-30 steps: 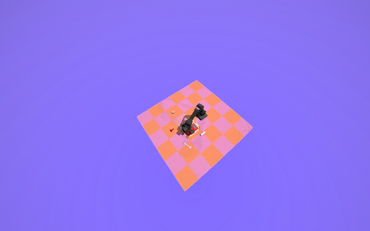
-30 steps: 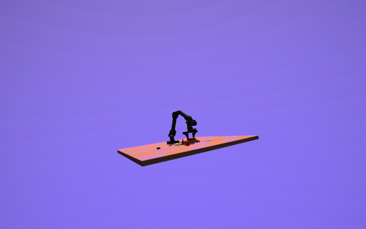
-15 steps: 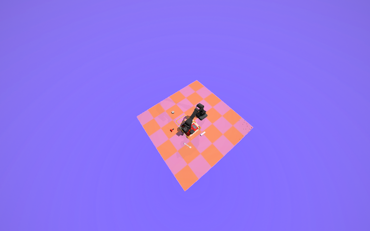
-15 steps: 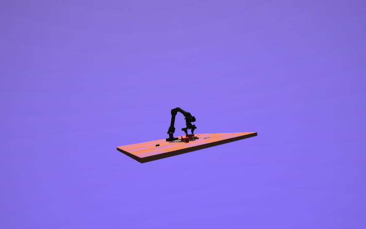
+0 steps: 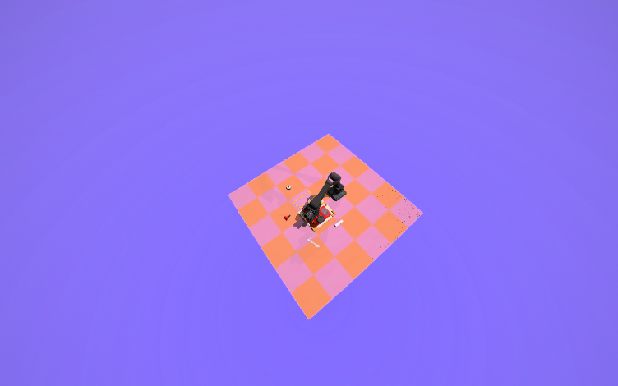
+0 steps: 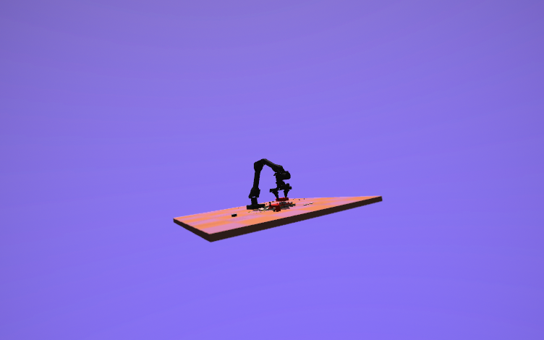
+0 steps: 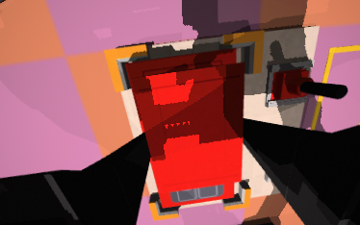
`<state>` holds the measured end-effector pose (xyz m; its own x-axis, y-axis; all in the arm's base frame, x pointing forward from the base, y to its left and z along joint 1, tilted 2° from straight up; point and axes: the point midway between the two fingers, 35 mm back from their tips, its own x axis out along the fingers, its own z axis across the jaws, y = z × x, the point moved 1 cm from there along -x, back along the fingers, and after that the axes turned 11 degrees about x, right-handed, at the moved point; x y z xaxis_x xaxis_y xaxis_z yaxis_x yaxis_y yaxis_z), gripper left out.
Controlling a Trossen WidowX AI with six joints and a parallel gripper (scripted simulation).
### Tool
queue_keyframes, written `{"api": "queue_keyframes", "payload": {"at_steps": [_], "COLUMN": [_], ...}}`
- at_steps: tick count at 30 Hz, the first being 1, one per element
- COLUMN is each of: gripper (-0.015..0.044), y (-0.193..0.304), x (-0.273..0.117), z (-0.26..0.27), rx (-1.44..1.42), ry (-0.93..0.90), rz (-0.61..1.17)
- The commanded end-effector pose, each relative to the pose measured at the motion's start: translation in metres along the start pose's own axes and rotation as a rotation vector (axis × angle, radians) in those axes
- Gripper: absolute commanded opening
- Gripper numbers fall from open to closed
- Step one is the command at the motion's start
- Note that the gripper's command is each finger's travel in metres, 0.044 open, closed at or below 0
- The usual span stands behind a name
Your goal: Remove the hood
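The red hood [image 7: 194, 159] [image 6: 281, 199] is a flat red panel, lifted slightly above the red toy car [image 6: 280, 205] [image 7: 197, 193]. My gripper [image 6: 281, 197] [image 7: 192, 130] is shut on the hood, with one finger at each long side. In the wrist view the hood covers most of the car, and a grey window-like part shows beyond its lower edge. The marked area, a yellow outline [image 5: 301, 196] [image 7: 356, 47], lies to the right in the wrist view and left of the arm in the top view.
The car stands on a cream board [image 7: 262, 107] with orange corner brackets. A red block with a black handle [image 7: 324, 89] is close to the marked area. Around the board lie a red piece [image 5: 287, 218], a small round piece [image 5: 288, 187], a white bar [image 5: 338, 223] and a white wrench-like piece [image 5: 313, 243].
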<state>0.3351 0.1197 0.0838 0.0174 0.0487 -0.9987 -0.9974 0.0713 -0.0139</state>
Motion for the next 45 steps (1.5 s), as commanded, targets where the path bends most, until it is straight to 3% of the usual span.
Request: {"api": "queue_keyframes", "payload": {"at_steps": [1, 12, 17, 45], "gripper": [0.0000, 0.0000, 0.0000, 0.0000], "y": [-0.001, -0.001, -0.002, -0.014], "x": [-0.006, -0.048, -0.041, -0.048], "z": [0.000, 0.000, -0.003, -0.153], "rx": [-0.003, -0.003, 0.004, 0.009], "ry": [-0.002, -0.002, 0.000, 0.014], "rz": [-0.004, -0.004, -0.003, -0.007]}}
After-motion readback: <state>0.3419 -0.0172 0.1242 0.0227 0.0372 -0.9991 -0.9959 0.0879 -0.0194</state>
